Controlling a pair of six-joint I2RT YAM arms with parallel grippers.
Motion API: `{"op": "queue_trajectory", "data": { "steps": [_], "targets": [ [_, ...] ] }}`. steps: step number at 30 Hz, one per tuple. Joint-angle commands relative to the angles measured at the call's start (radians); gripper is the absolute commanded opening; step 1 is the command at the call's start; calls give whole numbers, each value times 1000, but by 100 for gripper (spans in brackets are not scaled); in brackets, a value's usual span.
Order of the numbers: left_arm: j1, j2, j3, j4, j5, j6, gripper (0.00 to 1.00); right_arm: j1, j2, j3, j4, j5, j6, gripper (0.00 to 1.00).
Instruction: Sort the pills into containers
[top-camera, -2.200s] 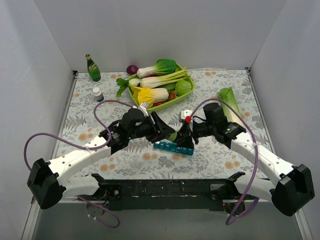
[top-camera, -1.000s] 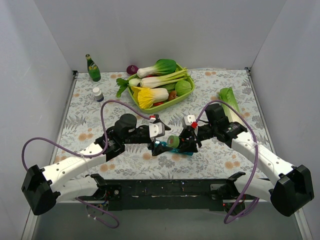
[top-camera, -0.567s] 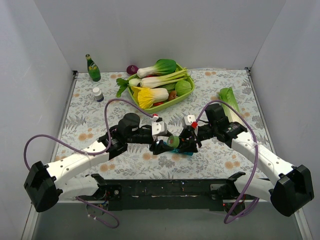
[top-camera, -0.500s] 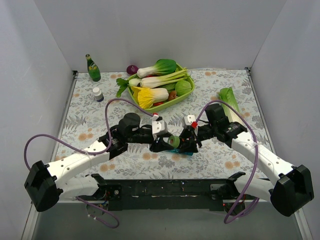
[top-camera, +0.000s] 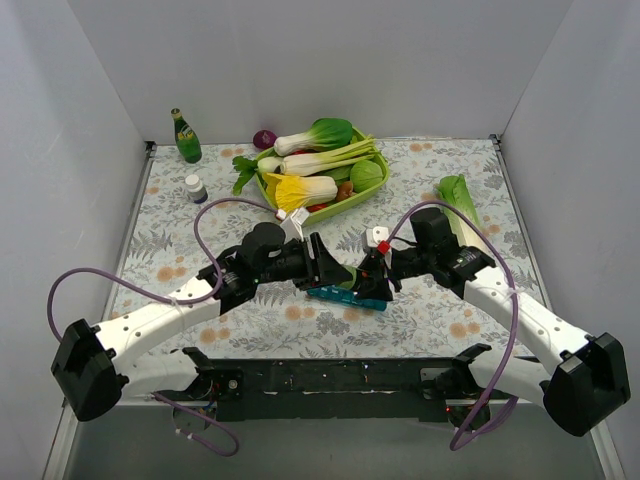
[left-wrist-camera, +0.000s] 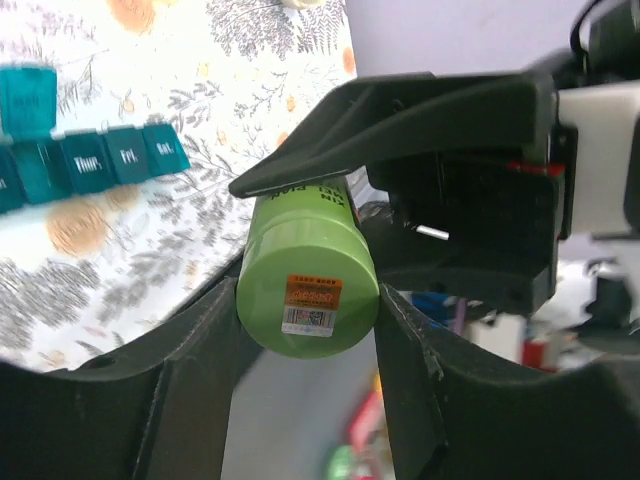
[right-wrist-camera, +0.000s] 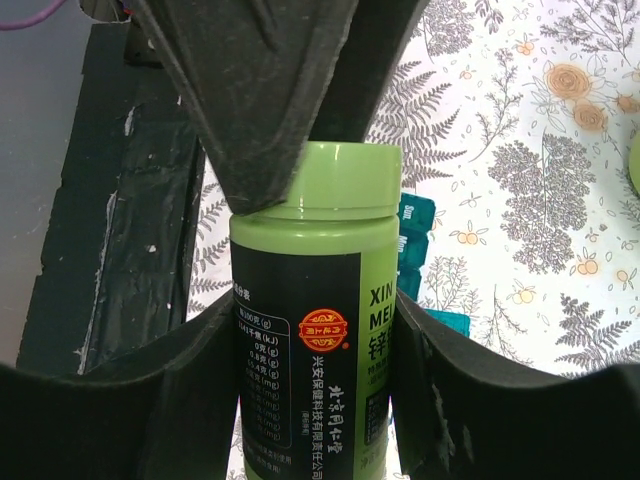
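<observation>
A lime-green pill bottle (right-wrist-camera: 315, 330) with a black label is held above the table between both grippers. My right gripper (right-wrist-camera: 315, 335) is shut on its body. My left gripper (left-wrist-camera: 308, 300) is closed around its cap (left-wrist-camera: 308, 290), which carries an orange sticker. In the top view the left gripper (top-camera: 335, 268) and right gripper (top-camera: 365, 283) meet at mid-table and hide most of the bottle. The teal strip of containers (top-camera: 345, 295) lies on the table just below them. It also shows in the left wrist view (left-wrist-camera: 100, 155), with one lid raised (left-wrist-camera: 25, 100), and in the right wrist view (right-wrist-camera: 415, 240).
A lime-green basket (top-camera: 375, 185) full of vegetables stands at the back centre. A green glass bottle (top-camera: 185, 135) and a small white bottle (top-camera: 196, 188) stand back left. A leafy vegetable (top-camera: 460, 205) lies at the right. A black rail (top-camera: 330, 375) runs along the near edge.
My left wrist has rolled round, so its fingers now spread over the bottle's cap and cover the bottle in the top view. My right arm has hardly moved.
</observation>
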Motion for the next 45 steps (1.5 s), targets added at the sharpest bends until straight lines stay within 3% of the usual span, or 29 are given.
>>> {"op": "queue_trajectory", "data": {
  "steps": [1,5,6,8,9,12,14,21,25,28,35,39,45],
  "targets": [
    [-7,8,68,-54,5,-544,0,-11,9,-1,51,108,31,1],
    [-5,63,111,-68,17,-542,3,-11,3,4,41,113,31,1],
    [-5,68,113,-48,34,-535,31,-11,-1,-5,39,116,29,1],
    [-5,58,96,-19,70,-509,56,-14,-13,-13,41,114,29,1],
    [-4,47,85,18,83,-493,75,-17,-14,-16,42,108,29,1],
    [10,-19,32,88,140,-406,97,-20,-16,-14,42,94,26,2],
    [27,-59,-3,115,163,-336,98,-20,-16,-10,36,87,19,2],
    [47,-166,-13,-120,218,377,98,-21,-25,-8,-19,-19,-61,2],
    [44,-248,-94,-59,266,861,98,-20,-25,-11,-62,-80,-124,3],
    [44,-301,-158,55,300,1093,98,-21,-22,-10,-87,-97,-149,3],
    [42,-128,-34,73,309,1234,98,-21,-19,-13,-97,-116,-164,3],
    [38,-62,-2,89,329,1234,98,-21,-17,-13,-96,-122,-164,3],
    [23,-5,19,87,381,1205,89,-21,-17,-14,-91,-130,-162,3]
  ]
}}
